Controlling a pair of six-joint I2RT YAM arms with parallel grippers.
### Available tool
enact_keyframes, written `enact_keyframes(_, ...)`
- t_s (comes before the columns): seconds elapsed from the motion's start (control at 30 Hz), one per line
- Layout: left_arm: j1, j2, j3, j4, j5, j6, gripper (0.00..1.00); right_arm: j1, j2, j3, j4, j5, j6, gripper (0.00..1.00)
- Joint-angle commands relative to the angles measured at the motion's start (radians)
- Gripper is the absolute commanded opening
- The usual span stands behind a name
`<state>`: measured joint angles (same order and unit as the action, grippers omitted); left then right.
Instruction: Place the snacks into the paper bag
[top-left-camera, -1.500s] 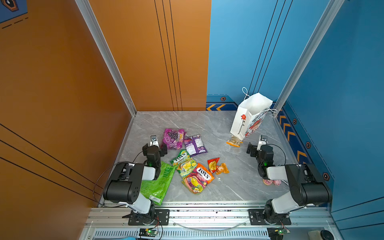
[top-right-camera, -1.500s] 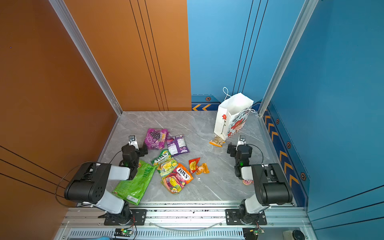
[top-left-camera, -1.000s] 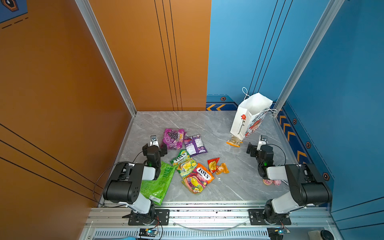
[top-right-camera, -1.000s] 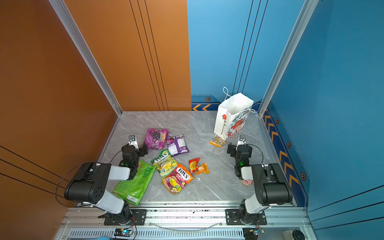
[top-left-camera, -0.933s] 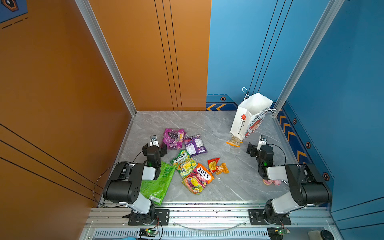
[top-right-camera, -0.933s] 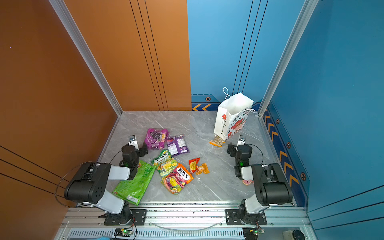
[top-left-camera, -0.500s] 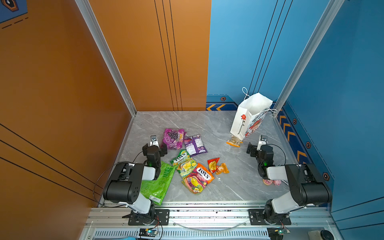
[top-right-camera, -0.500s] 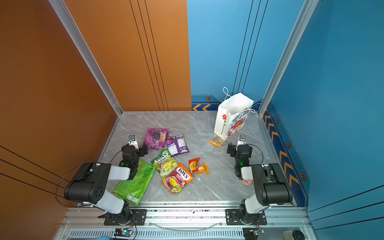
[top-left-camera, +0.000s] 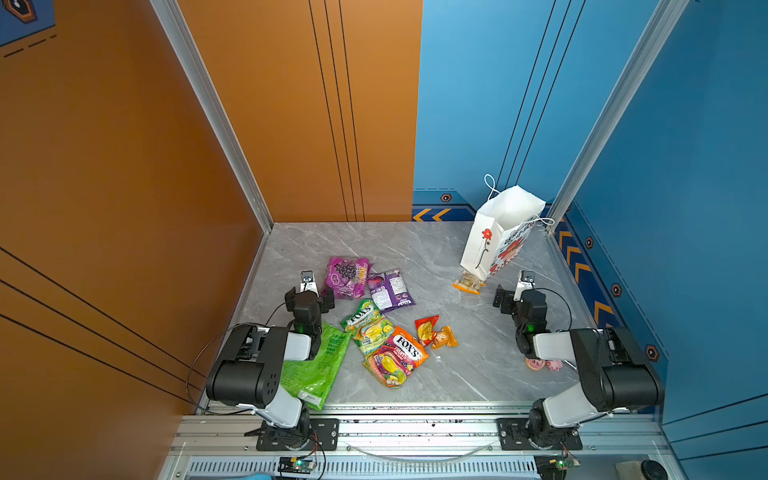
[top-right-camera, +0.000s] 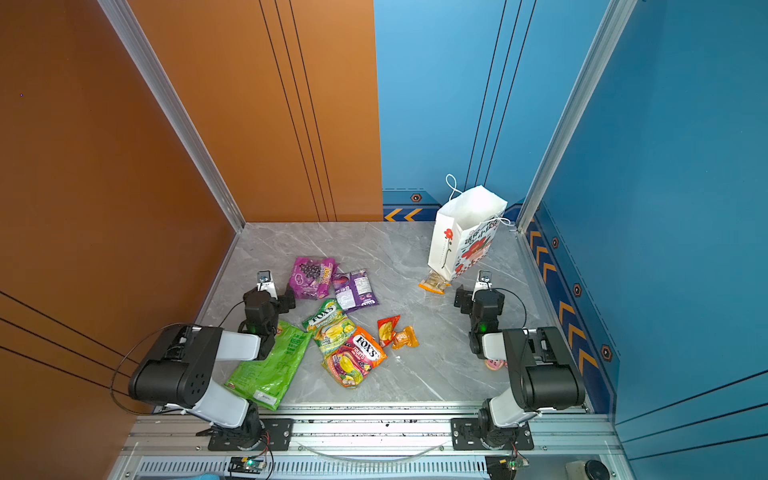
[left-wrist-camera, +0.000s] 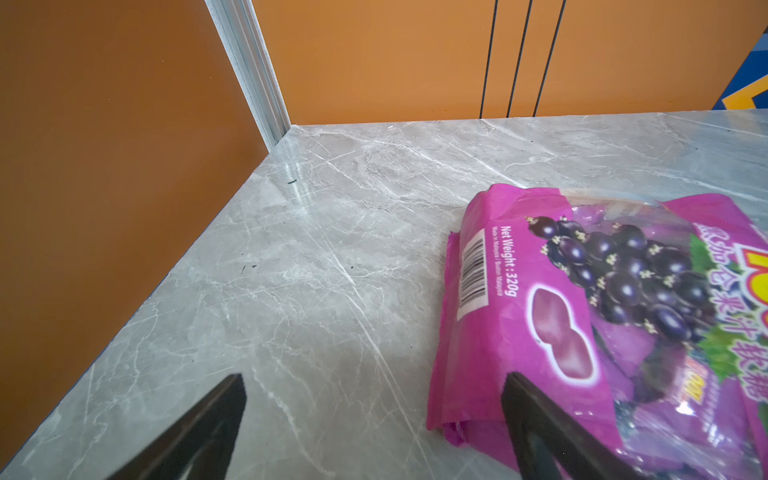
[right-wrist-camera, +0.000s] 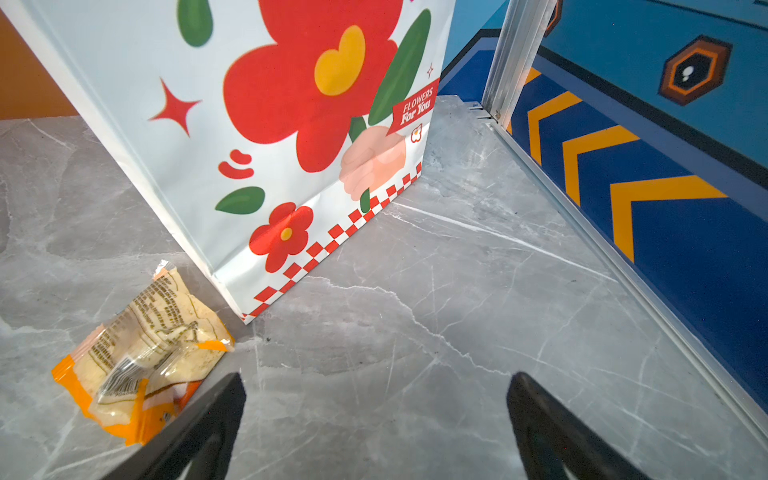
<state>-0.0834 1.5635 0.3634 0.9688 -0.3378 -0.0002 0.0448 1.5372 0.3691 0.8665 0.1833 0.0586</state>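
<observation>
Nearest me, the large green bag (top-left-camera: 318, 365) lies at 7 o'clock on the counter (top-left-camera: 415, 249), with two FOX'S candy bags (top-left-camera: 397, 357) and two small red and orange packets (top-left-camera: 434, 332) toward the middle. My left tool (top-left-camera: 310, 296), spread wide and empty, sits just beside the purple grape bag (left-wrist-camera: 582, 316) at 10 o'clock, and my right tool (right-wrist-camera: 374, 376), equally spread and empty, sits at 3 o'clock. Farthest off, at 1 o'clock, the white paper bag (top-left-camera: 498, 232) stands upright, with an orange snack packet (right-wrist-camera: 145, 357) just beside its near corner.

Figure: White paper bag (top-right-camera: 457, 232) upright at far right of marble surface (top-right-camera: 374, 253); orange packet (top-right-camera: 434, 283) at its base. Purple bags (top-right-camera: 312, 276), FOX'S bags (top-right-camera: 355, 353), green bag (top-right-camera: 270, 370) and small red packets (top-right-camera: 388, 328) lie flat centre-left, well apart from it.
</observation>
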Motion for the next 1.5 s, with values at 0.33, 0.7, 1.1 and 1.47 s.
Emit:
enact_keyframes(0.33, -0.185, -0.243, -0.124, 0.118, -0.335, 0.142, 0.98, 0.057, -0.177, -0.068, -0.008, 0.019, -0.072, 1.0)
enact_keyframes(0.7, -0.237, -0.694, 0.24, -0.776, -0.262, -0.248, 0.98, 0.045, -0.632, 0.252, -0.706, 0.034, 0.351, 1.0)
enact_keyframes(1.1, -0.109, -0.491, 0.547, -0.7, 0.307, -0.585, 0.98, -0.082, -0.539, 0.719, -1.286, -0.155, 0.624, 1.0)
enact_keyframes(1.47, -0.429, -0.265, 0.556, -0.647, 0.177, -0.259, 0.98, -0.035, -0.143, 1.122, -1.504, -0.112, 0.672, 1.0)
